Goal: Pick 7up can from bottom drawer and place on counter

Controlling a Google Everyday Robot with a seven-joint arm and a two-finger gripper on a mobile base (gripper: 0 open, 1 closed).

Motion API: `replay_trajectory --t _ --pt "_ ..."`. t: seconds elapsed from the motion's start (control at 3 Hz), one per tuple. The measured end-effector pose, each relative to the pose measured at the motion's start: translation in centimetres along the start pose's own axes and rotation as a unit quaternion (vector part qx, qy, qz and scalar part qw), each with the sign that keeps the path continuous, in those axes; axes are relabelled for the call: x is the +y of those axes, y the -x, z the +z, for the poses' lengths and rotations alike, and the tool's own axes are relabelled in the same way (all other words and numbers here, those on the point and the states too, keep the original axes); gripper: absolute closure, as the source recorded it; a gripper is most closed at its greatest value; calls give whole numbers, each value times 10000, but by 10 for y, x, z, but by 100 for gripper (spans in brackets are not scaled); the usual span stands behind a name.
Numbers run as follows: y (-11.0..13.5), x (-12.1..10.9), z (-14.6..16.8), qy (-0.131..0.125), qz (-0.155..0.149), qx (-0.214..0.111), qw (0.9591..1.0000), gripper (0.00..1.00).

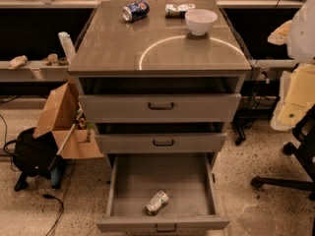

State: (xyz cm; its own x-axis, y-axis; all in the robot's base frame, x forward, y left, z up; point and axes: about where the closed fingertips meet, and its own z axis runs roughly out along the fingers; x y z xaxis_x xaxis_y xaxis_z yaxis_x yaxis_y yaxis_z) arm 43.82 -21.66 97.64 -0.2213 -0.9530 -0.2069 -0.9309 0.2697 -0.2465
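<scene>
The 7up can [157, 202] is pale silvery-green and lies on its side near the front of the bottom drawer [147, 173]. That drawer is pulled fully open and holds nothing else. The counter [123, 48] is the glossy grey-brown cabinet top with a pale arc mark, above the drawers. My gripper is partly in view: a white rounded shape [302, 28] at the right edge.
On the counter's far end lie a blue can [135, 11], a foil packet [178, 10] and a white bowl [200, 21]. The two upper drawers [160, 107] stand slightly open. A cardboard box [61, 117] and black bag [32, 154] sit left; a chair base [290, 181] right.
</scene>
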Motion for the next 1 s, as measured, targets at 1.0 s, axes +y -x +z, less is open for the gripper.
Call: replay_trajectory --t 1.0 --pt "9 0 -3 -3 -429 -329 9985 0"
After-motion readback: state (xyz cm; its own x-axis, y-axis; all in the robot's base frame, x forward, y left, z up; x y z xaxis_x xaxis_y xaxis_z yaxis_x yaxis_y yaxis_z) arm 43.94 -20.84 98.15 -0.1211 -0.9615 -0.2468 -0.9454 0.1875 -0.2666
